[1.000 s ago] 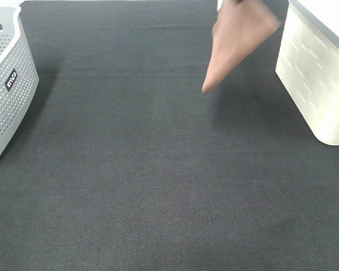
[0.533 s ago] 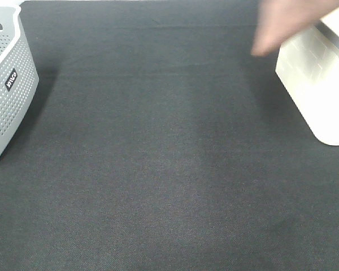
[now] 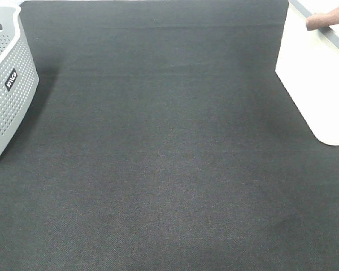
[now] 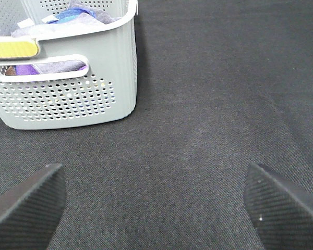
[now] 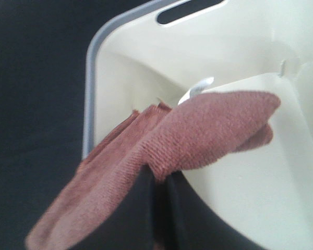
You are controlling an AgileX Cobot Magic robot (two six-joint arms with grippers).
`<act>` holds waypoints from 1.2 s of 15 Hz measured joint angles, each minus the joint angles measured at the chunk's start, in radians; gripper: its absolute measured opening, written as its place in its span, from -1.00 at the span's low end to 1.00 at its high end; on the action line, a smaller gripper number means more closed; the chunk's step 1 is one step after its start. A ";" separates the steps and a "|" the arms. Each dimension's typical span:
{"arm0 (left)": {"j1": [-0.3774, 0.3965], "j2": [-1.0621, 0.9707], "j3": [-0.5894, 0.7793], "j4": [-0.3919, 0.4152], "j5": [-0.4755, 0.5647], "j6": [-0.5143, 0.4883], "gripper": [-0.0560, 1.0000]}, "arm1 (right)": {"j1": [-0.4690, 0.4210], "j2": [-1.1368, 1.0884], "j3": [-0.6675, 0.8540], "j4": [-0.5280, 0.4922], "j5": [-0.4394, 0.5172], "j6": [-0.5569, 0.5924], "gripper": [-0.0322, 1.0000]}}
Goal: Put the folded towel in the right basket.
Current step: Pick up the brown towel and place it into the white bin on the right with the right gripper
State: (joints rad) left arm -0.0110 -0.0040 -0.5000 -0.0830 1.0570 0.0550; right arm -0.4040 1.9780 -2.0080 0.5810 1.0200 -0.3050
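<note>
Spreading across nearly the whole overhead view, the dark counter [image 3: 158,158] carries only two large things: the grey perforated left basket [image 3: 5,96] at one edge and the pale right basket [image 3: 322,84] at the other, well apart. The left basket already holds some coloured cloth.

The folded towel [image 5: 188,130] is off the counter, held up at the right basket. From above, only its reddish tip [image 3: 326,21] shows, past the grey rim. In the right wrist view its long axis runs from the pinch point out over the pale interior. The trailing end appears to cross the line of the rim [image 5: 91,67], though whether it touches cannot be told.

The right tool [image 5: 159,179] is pinching the towel at a fold, its dark fingers pressed together on the cloth. It is plainly the nearer arm. Letting go probably depends on that trailing end clearing the rim, so a little more travel inward seems wise.

The left tool [image 4: 155,203] hangs spread and empty near the left basket.
</note>
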 joint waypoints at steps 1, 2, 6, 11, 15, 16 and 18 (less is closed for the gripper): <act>0.000 0.000 0.000 0.000 0.000 0.000 0.76 | 0.000 0.018 0.000 -0.016 -0.001 0.000 -0.92; 0.000 0.000 0.000 0.000 0.000 0.000 0.76 | 0.000 0.037 0.000 -0.022 -0.007 0.000 -0.92; 0.000 0.000 0.000 0.000 0.000 0.000 0.76 | 0.000 0.079 0.000 -0.083 -0.023 0.000 -0.50; 0.000 0.000 0.000 0.000 0.000 0.000 0.76 | 0.000 0.080 0.000 -0.100 -0.031 0.000 0.18; 0.000 0.000 0.000 0.000 0.000 0.000 0.76 | 0.024 0.045 0.000 -0.100 -0.004 0.000 0.22; 0.000 0.000 0.000 0.000 0.000 0.000 0.76 | 0.044 0.031 0.000 -0.105 0.012 0.000 0.22; 0.000 0.000 0.000 0.000 0.000 0.000 0.76 | 0.109 -0.001 0.000 -0.162 0.059 0.033 0.22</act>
State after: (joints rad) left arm -0.0110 -0.0040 -0.5000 -0.0830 1.0570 0.0550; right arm -0.2950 1.9770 -2.0080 0.4190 1.0790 -0.2720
